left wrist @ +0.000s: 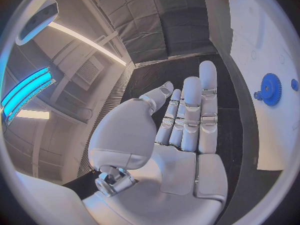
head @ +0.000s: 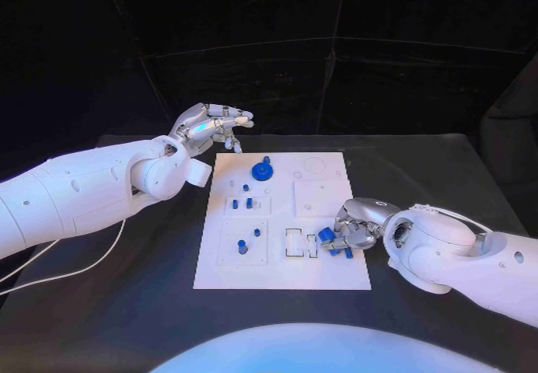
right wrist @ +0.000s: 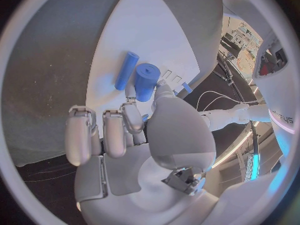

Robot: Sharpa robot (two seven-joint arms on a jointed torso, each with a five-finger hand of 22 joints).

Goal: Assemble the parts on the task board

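The white task board (head: 281,272) lies in the middle of the black table. My right hand (head: 359,224) is low over the board's near right part and pinches a short blue cylinder (right wrist: 147,81) between thumb and a finger, also seen as the blue cylinder (head: 326,235). A thin blue rod (right wrist: 126,70) lies flat on the board just right of it. My left hand (head: 211,124) hovers past the board's far left corner, fingers together and slightly curled, holding nothing. A blue gear (head: 263,169) sits on the board's far part, near that hand; the wrist camera shows the gear (left wrist: 270,88) too.
Small blue pegs (head: 241,203) stand in the board's left middle, and two more (head: 242,246) nearer me. Rectangular slots (head: 294,242) sit left of my right hand. A white cable (head: 68,268) trails on the table at the left.
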